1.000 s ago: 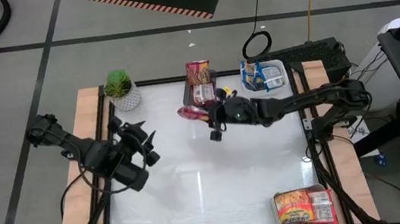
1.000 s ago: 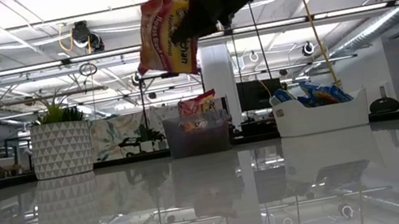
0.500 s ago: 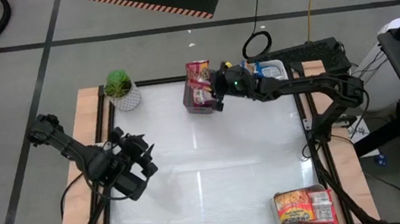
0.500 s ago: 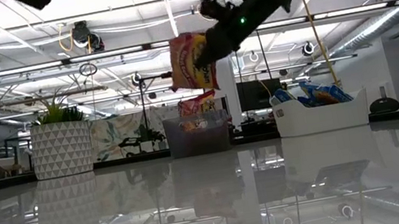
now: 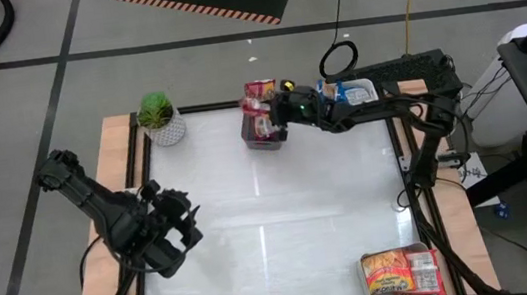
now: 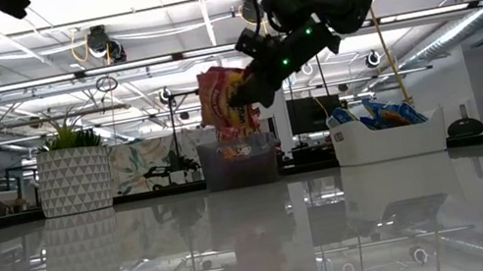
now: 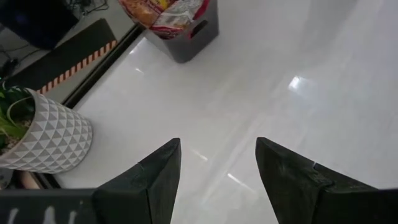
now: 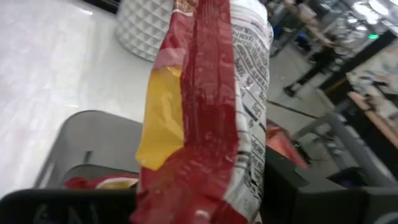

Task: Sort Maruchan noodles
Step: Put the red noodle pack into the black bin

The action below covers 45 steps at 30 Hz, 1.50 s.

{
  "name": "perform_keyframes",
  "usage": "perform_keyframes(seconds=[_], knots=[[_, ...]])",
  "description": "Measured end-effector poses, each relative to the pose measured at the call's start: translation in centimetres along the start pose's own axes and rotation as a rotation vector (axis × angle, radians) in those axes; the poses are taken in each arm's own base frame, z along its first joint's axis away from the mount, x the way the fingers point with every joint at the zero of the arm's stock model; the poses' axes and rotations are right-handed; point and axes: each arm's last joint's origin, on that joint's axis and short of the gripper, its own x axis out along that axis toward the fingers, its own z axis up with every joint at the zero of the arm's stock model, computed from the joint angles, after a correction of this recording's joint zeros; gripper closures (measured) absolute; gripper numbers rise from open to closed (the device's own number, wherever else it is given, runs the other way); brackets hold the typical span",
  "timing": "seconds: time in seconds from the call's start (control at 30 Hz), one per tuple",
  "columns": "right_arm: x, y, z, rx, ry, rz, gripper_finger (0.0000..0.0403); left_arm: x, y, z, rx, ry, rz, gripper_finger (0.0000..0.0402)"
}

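Note:
My right gripper (image 5: pixel 282 110) is shut on a red-and-yellow Maruchan noodle packet (image 6: pixel 224 102), holding it just over the grey tray (image 5: pixel 266 139) at the table's far middle. In the right wrist view the packet (image 8: pixel 205 112) fills the frame above the tray's rim (image 8: pixel 81 140). More red packets stand in that tray. A white tray (image 5: pixel 367 106) to its right holds blue packets. Orange packets (image 5: pixel 400 272) lie at the near right corner. My left gripper (image 7: pixel 217 165) stands open over bare table near the left edge (image 5: pixel 174 224). My right gripper pinches the packet between its two fingers by the side edge (image 6: pixel 242 95) that faces the table's right. The fingers reach in from the right, slanting slightly down. The packet hangs upright over the grey tray; whether its lower end touches the packets inside, I cannot tell.
A potted green plant (image 5: pixel 159 118) in a white patterned pot stands at the far left corner. Wooden rails run along the left and right table edges (image 5: pixel 106 257). The glossy white middle of the table (image 5: pixel 282 216) has nothing lying on it.
My right gripper has carried the packet toward the far edge and down over the grey tray, rolling its wrist so the packet went from tilted to upright. My left gripper has drifted toward the near-left corner and lower, staying open.

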Motion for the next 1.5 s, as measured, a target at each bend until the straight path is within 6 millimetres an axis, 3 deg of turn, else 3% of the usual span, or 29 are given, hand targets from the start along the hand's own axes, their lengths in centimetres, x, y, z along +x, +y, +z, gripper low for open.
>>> perform_keyframes(seconds=[0.27, 0.83, 1.0, 1.2, 1.5], knots=[[0.4, 0.1, -1.0, 0.041, 0.020, 0.058, 0.0270, -0.2, -0.1, -0.2, 0.011, -0.003, -0.010, 0.0188], [1.0, 0.1, -1.7, 0.050, 0.088, -0.059, 0.0211, -0.2, -0.1, -0.2, 0.029, -0.005, -0.008, 0.0188], [0.6, 0.1, -0.7, 0.083, 0.051, -0.094, 0.0209, -0.2, 0.0, -0.2, 0.044, -0.004, -0.005, 0.0188], [-0.9, 0.9, 2.0, 0.077, -0.003, -0.117, 0.0209, 0.0, 0.1, 0.0, 0.069, -0.025, 0.011, 0.0188], [-5.7, 2.7, 5.9, 0.059, 0.018, 0.002, 0.0209, 1.3, 0.7, 1.4, 0.123, -0.038, 0.080, 0.0188]])
